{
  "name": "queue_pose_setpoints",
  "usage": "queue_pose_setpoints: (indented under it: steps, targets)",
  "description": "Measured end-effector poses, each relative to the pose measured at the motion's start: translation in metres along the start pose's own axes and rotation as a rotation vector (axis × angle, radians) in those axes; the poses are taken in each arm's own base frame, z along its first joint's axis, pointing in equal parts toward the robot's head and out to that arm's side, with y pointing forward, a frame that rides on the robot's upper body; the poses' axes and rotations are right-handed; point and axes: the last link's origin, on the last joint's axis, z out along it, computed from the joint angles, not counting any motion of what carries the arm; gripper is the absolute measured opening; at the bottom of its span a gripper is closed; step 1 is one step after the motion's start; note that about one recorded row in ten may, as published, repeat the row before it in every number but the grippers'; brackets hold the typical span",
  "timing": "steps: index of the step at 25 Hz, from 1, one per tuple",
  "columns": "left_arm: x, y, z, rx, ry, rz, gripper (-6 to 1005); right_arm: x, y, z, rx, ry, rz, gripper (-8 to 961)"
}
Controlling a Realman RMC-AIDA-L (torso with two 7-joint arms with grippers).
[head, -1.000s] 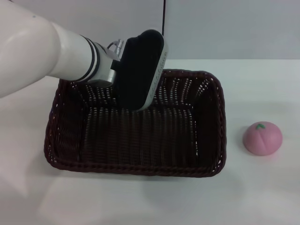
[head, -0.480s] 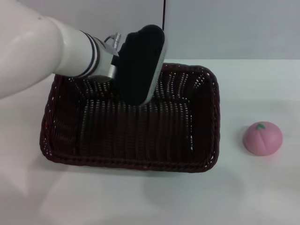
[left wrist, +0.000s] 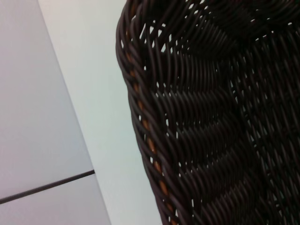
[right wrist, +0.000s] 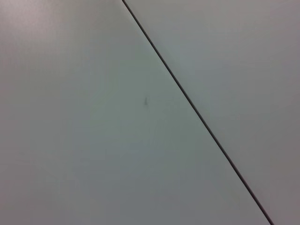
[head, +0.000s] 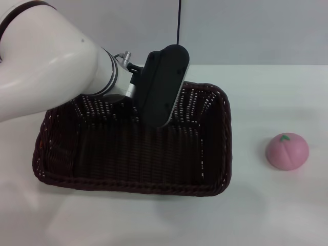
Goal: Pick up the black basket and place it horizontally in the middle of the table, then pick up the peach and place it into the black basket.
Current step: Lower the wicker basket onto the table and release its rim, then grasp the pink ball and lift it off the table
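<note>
My left gripper down at the basket's far wall, fingers hidden so grip unreadable, peach right on the table, only the wrist view showing braided rim close.

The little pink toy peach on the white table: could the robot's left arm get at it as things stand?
Probably not yet: the left gripper is down at the dark woven wicker basket's far rim, and the peach lies apart beyond its right end.

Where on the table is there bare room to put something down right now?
Free: the white table in front of the black basket, and around the peach on the right. Crowded: the basket's far rim, where the left gripper sits.
</note>
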Motion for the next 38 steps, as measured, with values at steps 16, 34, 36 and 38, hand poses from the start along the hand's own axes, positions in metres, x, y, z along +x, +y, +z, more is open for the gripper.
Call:
queue_pose_setpoints:
  steps: [16, 34, 36, 38]
  targets:
    - [-0.004, -0.013, -0.010, 0.051, 0.009, -0.029, 778, 0.000, -0.001, 0.000, 0.002, 0.005, -0.004, 764]
    - [-0.089, -0.008, -0.093, 0.477, 0.258, -0.596, 702, -0.015, 0.000, 0.007, -0.118, 0.025, -0.095, 764]
    - [-0.101, 0.005, -0.094, 0.541, 0.336, -0.715, 701, -0.018, 0.002, 0.011, -0.166, 0.049, -0.119, 764]
    - [-0.106, 0.012, -0.094, 0.566, 0.372, -0.769, 701, -0.022, 0.002, 0.017, -0.225, 0.090, -0.142, 764]
